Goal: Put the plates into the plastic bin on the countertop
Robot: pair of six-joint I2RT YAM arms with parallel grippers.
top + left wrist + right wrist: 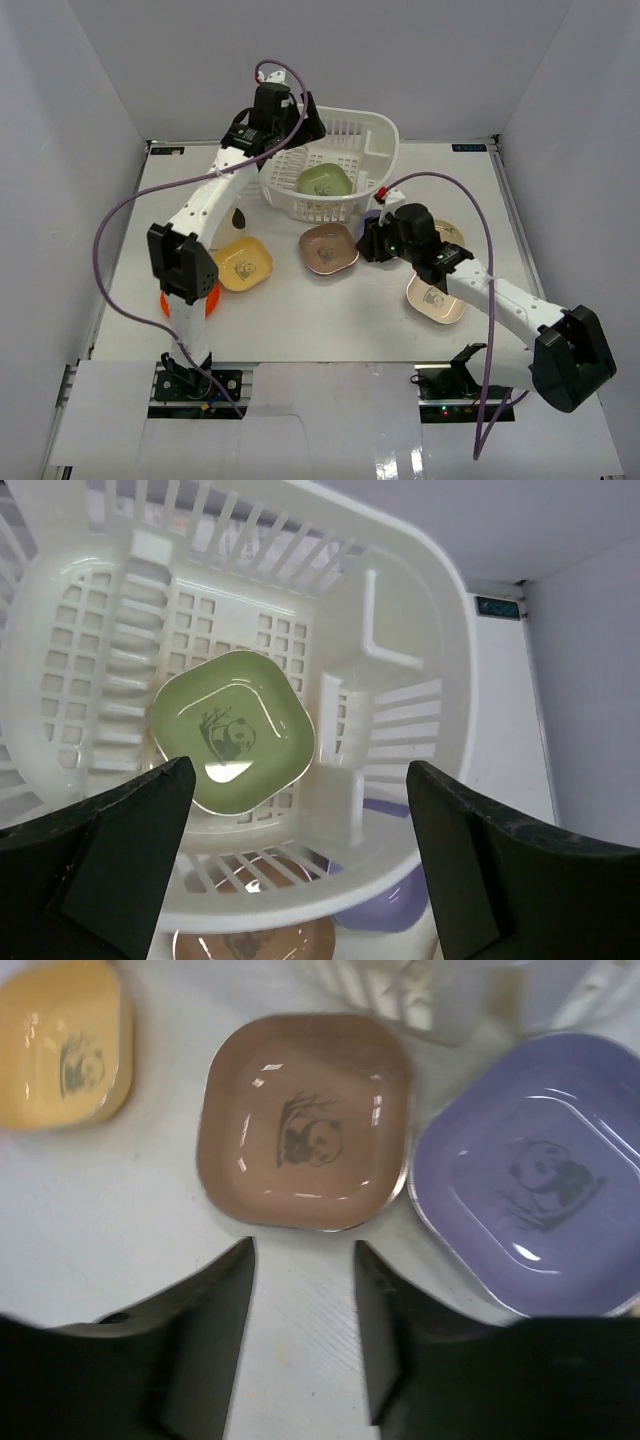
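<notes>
The white plastic bin point(378, 132) stands at the back of the countertop point(330, 315). A green plate point(323, 181) lies flat on its bottom point(232, 730). My left gripper point(300, 770) hovers over the bin point(440, 630), open wide and empty. My right gripper point(303, 1247) is open low over bare tabletop, just short of the near edge of a mauve-brown plate point(305, 1120), with nothing between its fingers. A lavender plate point(530, 1170) lies to that plate's right and a yellow plate point(62, 1050) to its left. In the top view the brown plate point(329, 248) sits in front of the bin.
The yellow plate point(244, 264) lies left of centre. A cream plate point(436, 300) and a tan plate point(447, 232) lie near my right arm. An orange-red plate point(212, 303) shows partly under my left arm. White walls bound the table.
</notes>
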